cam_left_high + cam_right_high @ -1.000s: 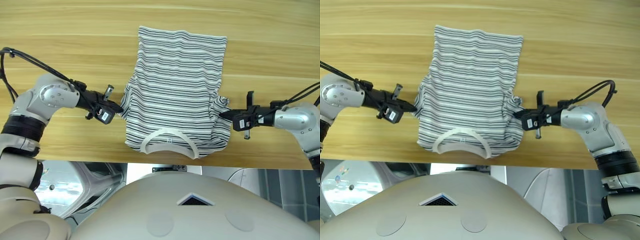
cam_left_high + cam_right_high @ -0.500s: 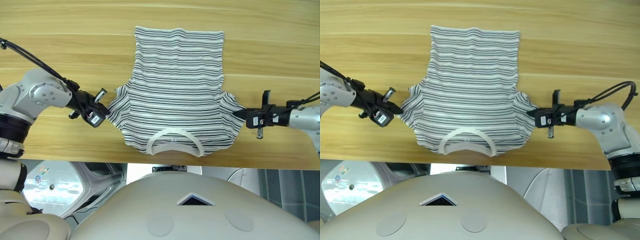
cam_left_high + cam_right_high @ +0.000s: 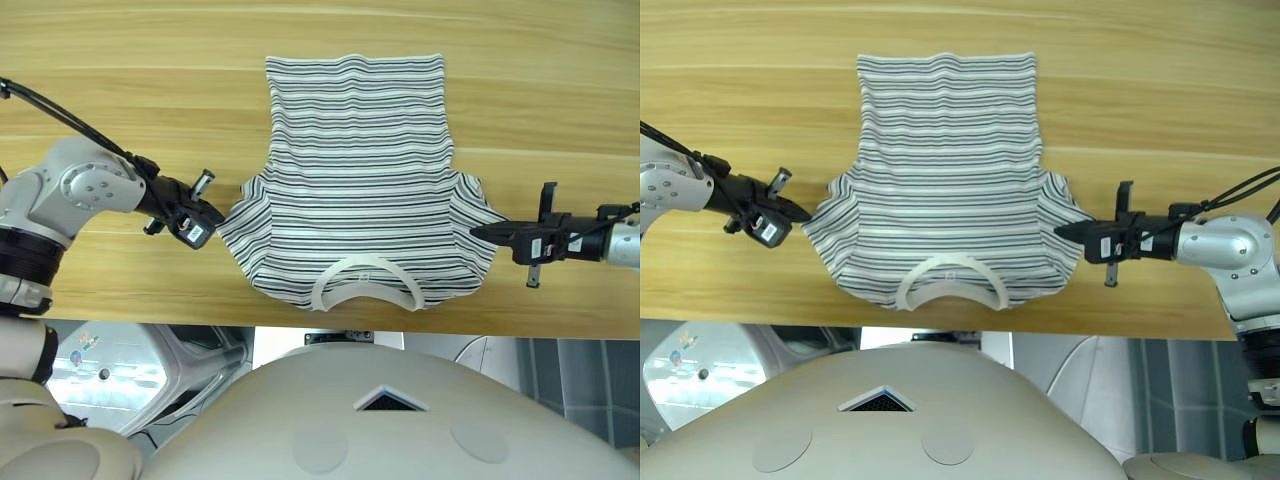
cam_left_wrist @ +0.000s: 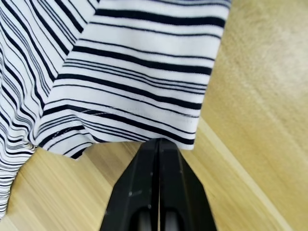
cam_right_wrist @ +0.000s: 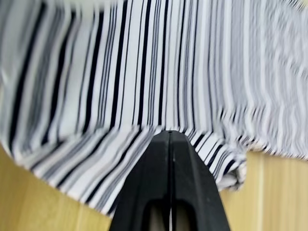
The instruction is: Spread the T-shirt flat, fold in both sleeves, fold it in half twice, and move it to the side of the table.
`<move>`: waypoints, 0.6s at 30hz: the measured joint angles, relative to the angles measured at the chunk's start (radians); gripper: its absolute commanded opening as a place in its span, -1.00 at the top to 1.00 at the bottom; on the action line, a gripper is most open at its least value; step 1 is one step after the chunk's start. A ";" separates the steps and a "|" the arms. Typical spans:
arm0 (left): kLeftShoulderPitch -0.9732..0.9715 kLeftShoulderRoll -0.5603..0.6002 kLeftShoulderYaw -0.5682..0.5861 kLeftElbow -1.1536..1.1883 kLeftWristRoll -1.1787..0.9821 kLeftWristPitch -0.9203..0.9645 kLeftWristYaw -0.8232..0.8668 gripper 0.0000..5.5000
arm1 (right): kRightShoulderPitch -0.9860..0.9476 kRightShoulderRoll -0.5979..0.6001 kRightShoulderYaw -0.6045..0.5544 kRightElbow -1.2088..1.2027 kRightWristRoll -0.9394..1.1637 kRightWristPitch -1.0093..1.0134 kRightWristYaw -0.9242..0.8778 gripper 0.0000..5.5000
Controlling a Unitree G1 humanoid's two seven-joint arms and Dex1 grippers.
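The striped T-shirt [image 3: 360, 170] lay near the middle of the wooden table [image 3: 100, 60], collar at the robot's edge, body mostly flat and sleeves spread outward. The left gripper [image 3: 218, 216] had its fingers pressed together on the left sleeve's hem — the right gripper [image 3: 480, 231] was shut just above the right sleeve. Spreading looked nearly done; the sleeve folds, both halvings and the move aside remained.
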 measured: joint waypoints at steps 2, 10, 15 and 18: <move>0.000 -0.002 0.000 0.018 0.002 -0.009 0.014 1.00 | 0.004 0.000 -0.016 -0.023 0.016 0.015 0.004 1.00; 0.000 0.017 0.086 -0.026 -0.153 0.033 0.013 0.59 | 0.006 0.021 -0.075 -0.068 0.096 0.085 0.003 0.93; 0.032 0.081 0.200 -0.065 -0.221 0.051 0.049 0.30 | -0.016 0.053 -0.096 -0.057 0.108 0.117 -0.004 0.62; 0.120 0.111 0.272 -0.092 -0.284 0.022 0.088 0.22 | -0.029 0.062 -0.108 -0.041 0.108 0.125 -0.005 0.40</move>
